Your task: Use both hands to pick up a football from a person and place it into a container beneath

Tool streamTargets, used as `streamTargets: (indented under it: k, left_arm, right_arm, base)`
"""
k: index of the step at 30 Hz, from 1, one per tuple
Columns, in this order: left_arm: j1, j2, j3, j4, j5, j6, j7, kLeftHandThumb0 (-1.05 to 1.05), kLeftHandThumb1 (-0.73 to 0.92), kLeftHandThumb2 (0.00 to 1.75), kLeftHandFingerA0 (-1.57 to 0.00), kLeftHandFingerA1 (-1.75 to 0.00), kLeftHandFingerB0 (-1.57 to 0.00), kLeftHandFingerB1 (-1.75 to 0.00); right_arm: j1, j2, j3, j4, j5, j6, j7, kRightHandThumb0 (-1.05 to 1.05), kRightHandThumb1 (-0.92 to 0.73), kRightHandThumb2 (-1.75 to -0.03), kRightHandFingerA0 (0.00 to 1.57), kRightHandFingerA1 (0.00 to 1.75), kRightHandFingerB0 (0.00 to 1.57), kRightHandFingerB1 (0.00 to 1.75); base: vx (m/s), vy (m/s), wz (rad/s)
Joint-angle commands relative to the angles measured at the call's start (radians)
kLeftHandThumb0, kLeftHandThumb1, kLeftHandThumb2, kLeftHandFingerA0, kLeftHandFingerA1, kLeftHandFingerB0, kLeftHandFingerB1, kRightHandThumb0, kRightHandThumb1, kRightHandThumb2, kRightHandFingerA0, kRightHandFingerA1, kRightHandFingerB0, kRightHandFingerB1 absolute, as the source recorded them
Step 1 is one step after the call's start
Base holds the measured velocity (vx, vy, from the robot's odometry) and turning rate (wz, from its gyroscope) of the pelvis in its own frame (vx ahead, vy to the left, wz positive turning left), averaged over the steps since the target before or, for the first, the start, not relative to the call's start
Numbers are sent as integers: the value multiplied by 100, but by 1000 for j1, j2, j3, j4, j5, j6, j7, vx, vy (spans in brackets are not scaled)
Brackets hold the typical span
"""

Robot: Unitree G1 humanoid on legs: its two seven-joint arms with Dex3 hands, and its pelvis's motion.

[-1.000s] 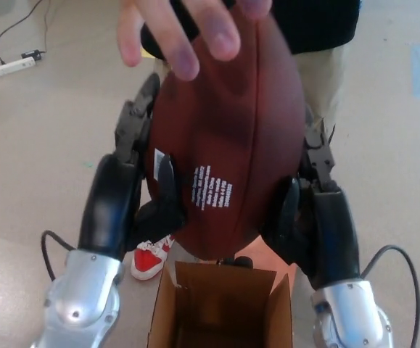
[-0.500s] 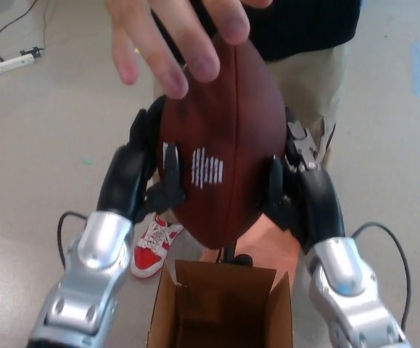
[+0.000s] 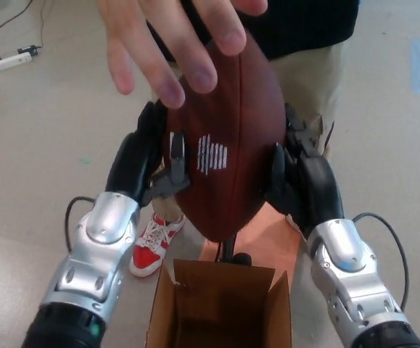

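Football (image 3: 228, 145) upright, point down, clamped between both hands. Left hand (image 3: 155, 163) pressed on its left side, right hand (image 3: 297, 177) on its right, fingers wrapped on ball. Person's hand (image 3: 170, 43) spread over ball's top, fingertips near or touching it. Ball directly above open cardboard box (image 3: 220, 308), not in it.

We see several lines of white print on the football (image 3: 228, 145), just beside the left hand's (image 3: 151, 163) fingers (image 3: 176, 154), but we find it too small and blurred to read.
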Motion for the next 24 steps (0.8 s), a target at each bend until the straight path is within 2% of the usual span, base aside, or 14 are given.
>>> streamTargets:
  k: [1,6,7,8,9,10,11,18,19,20,21,22,23,24]
  left_arm:
    - [-19,107,81,125,-40,-55,-85,-77,87,116,0,-15,0,-15]
    - [-56,302,197,384,-46,-154,-86,-78,83,115,0,-16,0,-17]
    - [-53,312,204,408,-49,-168,-95,-82,79,100,0,-8,0,-12]
    - [-52,322,212,436,-53,-183,-105,-82,79,100,0,-8,0,-12]
    - [-48,326,217,448,-56,-186,-109,-77,92,73,0,-8,0,-16]
    - [-36,333,221,466,-53,-191,-109,-83,77,98,0,-10,0,-15]
    - [-11,343,208,482,-31,-195,-96,-83,81,116,0,-16,-1,-17]
    - [54,341,216,572,-41,-271,-131,-76,78,115,0,-19,0,-20]
    - [64,337,223,581,-45,-277,-131,-79,75,95,0,-11,0,-17]
    - [65,336,225,584,-46,-279,-132,-79,75,95,0,-11,0,-17]
    - [85,337,234,599,-50,-295,-133,-76,81,115,0,-19,0,-20]
    - [98,340,238,606,-52,-303,-135,-77,76,95,0,-12,0,-17]
    - [109,343,244,614,-54,-312,-138,-77,76,95,0,-12,0,-17]
    - [129,345,252,620,-58,-314,-138,-79,84,116,0,-17,0,-17]
  right_arm:
    - [-23,-82,-69,86,-11,-14,-35,-84,-88,-115,0,15,0,9]
    - [2,-209,-194,137,44,-58,-13,-87,-84,-114,0,14,0,10]
    - [10,-213,-200,140,44,-63,-11,-86,-85,-113,0,13,0,9]
    - [18,-217,-207,144,45,-70,-6,-86,-85,-113,0,13,0,9]
    - [23,-216,-209,144,43,-70,-9,-83,-83,-113,1,17,0,12]
    - [32,-211,-208,147,34,-71,-18,-84,-83,-112,3,20,3,12]
    - [45,-205,-198,153,16,-78,-29,-81,-84,-112,4,22,3,14]
    - [72,-186,-162,182,-35,-108,-51,-76,-83,-110,0,18,0,15]
    - [72,-187,-161,186,-36,-109,-50,-77,-83,-110,0,17,0,15]
    - [71,-188,-160,187,-36,-110,-50,-77,-83,-110,0,17,0,15]
    - [62,-188,-157,214,-39,-114,-49,-79,-82,-111,0,17,0,15]
    - [58,-188,-154,225,-41,-115,-47,-80,-82,-111,0,16,0,14]
    - [55,-188,-150,237,-43,-118,-45,-80,-82,-111,0,16,0,14]
    - [55,-188,-146,249,-44,-126,-38,-81,-83,-111,0,14,0,13]
  base:
    - [0,0,0]
    - [0,0,0]
    - [0,0,0]
    - [0,0,0]
    - [0,0,0]
    - [0,0,0]
    - [0,0,0]
    - [0,0,0]
    - [0,0,0]
    - [0,0,0]
    - [0,0,0]
    - [0,0,0]
    - [0,0,0]
    - [0,0,0]
